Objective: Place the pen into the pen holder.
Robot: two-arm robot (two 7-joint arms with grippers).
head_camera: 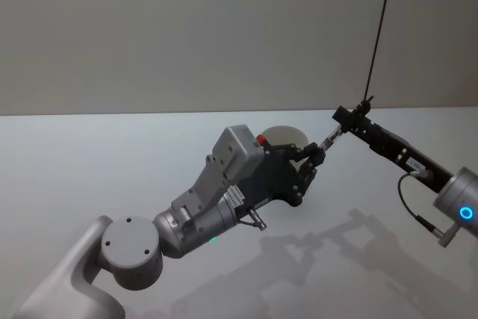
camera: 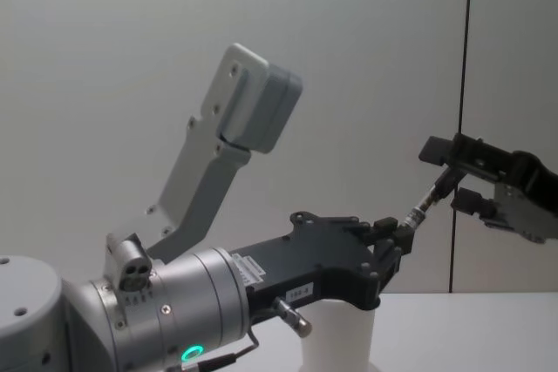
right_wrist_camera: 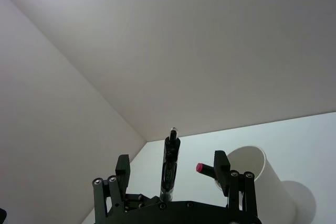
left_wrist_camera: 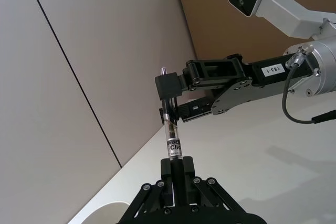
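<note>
Plain white desk point(head_camera: 89, 162) under a pale wall; a dark vertical seam ran down the wall behind the right arm. The left arm's black gripper sat in front of the pen holder point(head_camera: 287, 137) in the head view, hiding its lower part. Pen holder: plain white paper cup, tapering, upright on the desk, directly below the left end effector in the chest view. Pen point(left_wrist_camera: 171, 136): slim, clear barrel with a printed label, dark cap end with a small silver tip. It was in the air above and just beside the pen holder, spanning between both end effectors. Left end effector point(left_wrist_camera: 177, 167) was closed on the pen's lower end. Right end effector point(left_wrist_camera: 168, 99) met the pen's upper end above the pen holder; its fingers flanked the pen with gaps, not clamped.
</note>
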